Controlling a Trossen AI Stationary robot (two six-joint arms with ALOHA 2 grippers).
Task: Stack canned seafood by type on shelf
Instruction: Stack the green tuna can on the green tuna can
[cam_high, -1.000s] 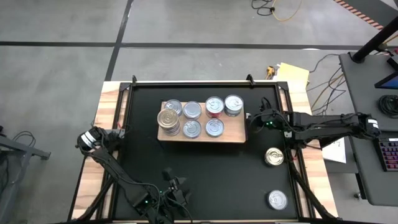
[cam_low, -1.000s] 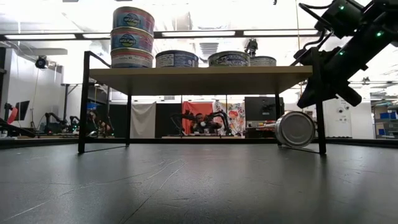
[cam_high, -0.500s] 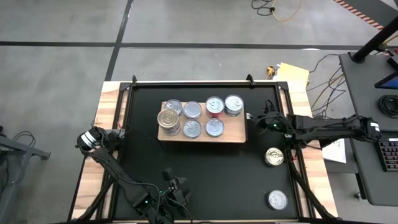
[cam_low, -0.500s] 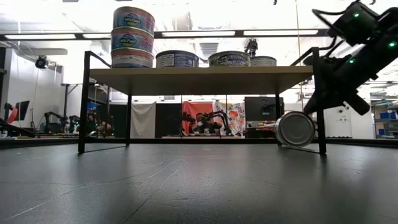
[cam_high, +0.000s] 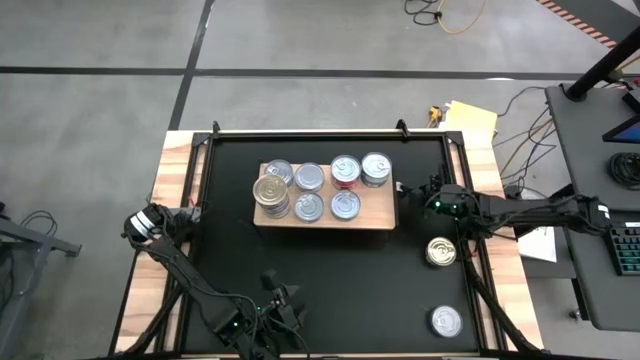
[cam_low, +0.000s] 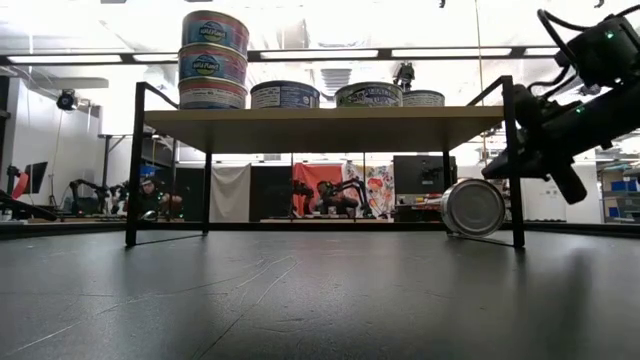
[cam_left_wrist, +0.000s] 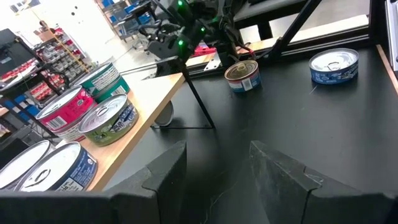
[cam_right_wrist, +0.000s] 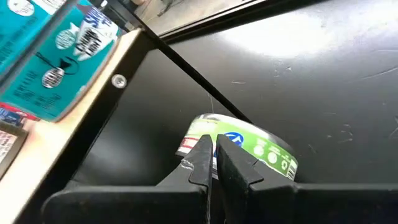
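**Operator:** State the handling properties of the next tin.

**Technician:** The gold-lidded tin (cam_high: 441, 251) stands on the black worktop (cam_high: 330, 290), right of the shelf (cam_high: 380, 217) and apart from it. Judged rigid, dense for its size, with smooth metal walls that may slip. Grip across the side wall on opposite points, below the lid rim. Do not take it by the pull tab.

**Operator:** Orientation?

**Technician:** Lid up, so its short axis is vertical. It is round, with no long axis in plan, and any approach heading is valid. A second, silver-lidded tin (cam_high: 446, 321) stands nearer, by the worktop's right edge, also lid up.

**Operator:** Claw status?

**Technician:** The right claw (cam_right_wrist: 210, 163) hangs just off the shelf's right end, above a tin lying on its side. Its fingers are pressed together and empty. They must spread before descent. The left claw (cam_left_wrist: 214, 168) waits at the near edge, fingers spread, holding nothing.

**Operator:** Shelf contents?

**Technician:** Seven positions are filled. The stack of tins (cam_low: 214, 60) at the left end is the tallest, three high.
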